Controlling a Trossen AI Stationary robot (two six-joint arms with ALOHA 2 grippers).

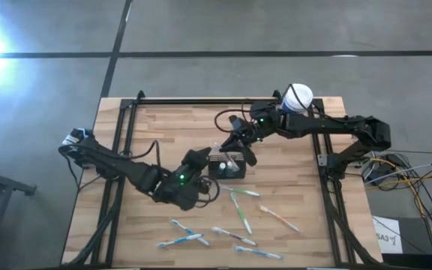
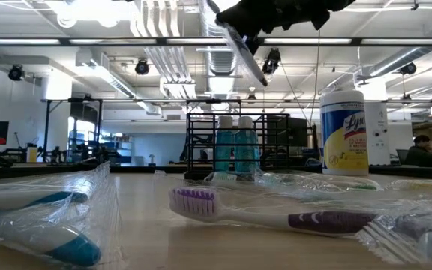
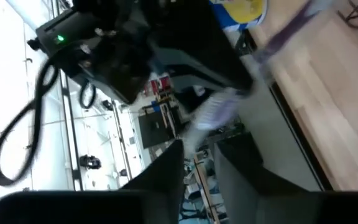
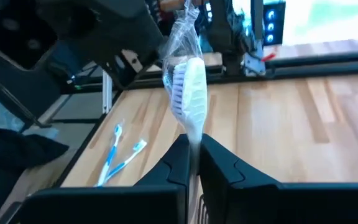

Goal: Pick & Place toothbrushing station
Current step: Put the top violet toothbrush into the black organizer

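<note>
The toothbrushing station [image 1: 227, 166] is a small black rack standing on the wooden table's middle; in the low view [image 2: 231, 142] it holds teal bottles upright. My right gripper [image 1: 240, 144] hovers above it, shut on a white wrapped toothbrush [image 4: 188, 87] with purple bristles, which also shows in the low view [image 2: 242, 52]. My left gripper [image 1: 202, 160] is just left of the station; its fingers [image 3: 166, 174] stand apart with nothing between them. My right gripper pinches the toothbrush's white handle [image 4: 195, 138] between its two fingers, over the clear wrapper. The bristle end sticks out past the fingertips. The brush is lifted clear, slanting down above the station [image 2: 247, 64].
Several wrapped toothbrushes [image 1: 238, 202] lie on the near half of the table, two close to the low camera [image 2: 276, 217]. A yellow white-capped wipe canister [image 1: 298, 97] stands at the far right, and also shows in the low view [image 2: 343, 131]. Black rails [image 1: 122, 135] run along the table's sides.
</note>
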